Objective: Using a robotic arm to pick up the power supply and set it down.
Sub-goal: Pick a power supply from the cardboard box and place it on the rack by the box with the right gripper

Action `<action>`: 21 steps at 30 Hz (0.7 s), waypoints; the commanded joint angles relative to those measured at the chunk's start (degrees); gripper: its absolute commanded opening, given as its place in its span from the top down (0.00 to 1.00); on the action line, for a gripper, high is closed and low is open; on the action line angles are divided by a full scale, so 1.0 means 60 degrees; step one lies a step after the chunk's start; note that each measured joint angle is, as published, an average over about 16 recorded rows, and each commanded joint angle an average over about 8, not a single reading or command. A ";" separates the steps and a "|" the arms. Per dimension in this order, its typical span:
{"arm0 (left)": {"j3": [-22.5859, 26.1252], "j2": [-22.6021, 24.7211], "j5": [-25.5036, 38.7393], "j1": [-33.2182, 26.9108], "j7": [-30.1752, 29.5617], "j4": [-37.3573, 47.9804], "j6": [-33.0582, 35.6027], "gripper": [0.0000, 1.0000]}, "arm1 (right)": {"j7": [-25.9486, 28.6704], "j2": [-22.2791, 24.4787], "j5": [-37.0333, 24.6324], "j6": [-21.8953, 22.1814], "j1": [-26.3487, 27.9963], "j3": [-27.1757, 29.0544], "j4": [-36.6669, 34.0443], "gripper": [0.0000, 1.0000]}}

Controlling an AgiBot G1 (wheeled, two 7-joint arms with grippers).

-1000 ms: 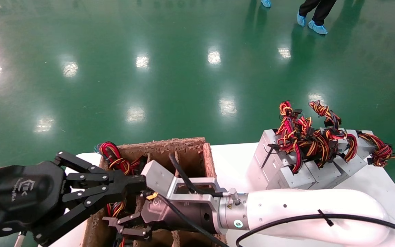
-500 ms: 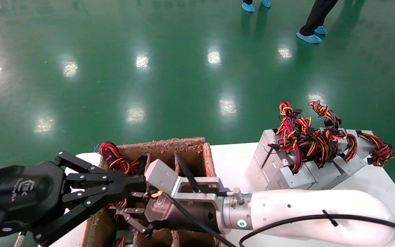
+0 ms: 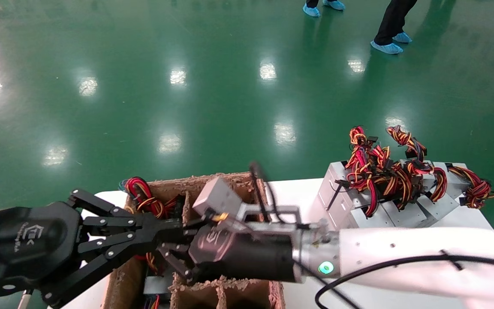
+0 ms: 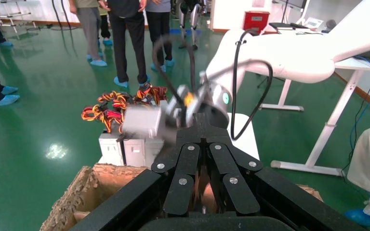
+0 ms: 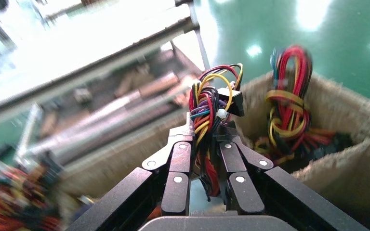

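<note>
My right gripper [image 3: 173,259] reaches into the brown carton [image 3: 230,178] at the near left of the white table. It is shut on a bunch of red, yellow and black wires [image 5: 211,103] that stands up between its fingers. That bunch belongs to a power supply; a bit of its grey box [image 3: 157,284] shows low in the carton compartment. The white robotic arm [image 3: 410,253] runs in from the right. My left gripper [image 3: 177,231] hangs shut over the carton's left side, just left of the right wrist, holding nothing.
Several more grey power supplies [image 3: 358,212] with tangled wires [image 3: 384,171] are stacked at the back right of the table [image 3: 292,193]. Another wire bunch [image 3: 143,196] sits in the carton's far left compartment. People stand on the green floor [image 3: 390,25] beyond.
The right wrist has risen over the carton, its gripper now closed on the wire bunch. The left arm has not moved.
</note>
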 commanded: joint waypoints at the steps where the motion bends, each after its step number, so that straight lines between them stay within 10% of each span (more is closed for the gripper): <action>1: 0.0000 0.0000 0.0000 0.0000 0.0000 0.0000 0.0000 1.00 | 0.0128 0.0093 0.0343 -0.0126 0.0019 0.0145 0.0007 1.00; 21: 0.0000 0.0000 0.0000 0.0000 0.0000 0.0000 0.0000 1.00 | 0.1005 0.0059 0.1993 0.0184 0.0451 0.1109 -0.0234 1.00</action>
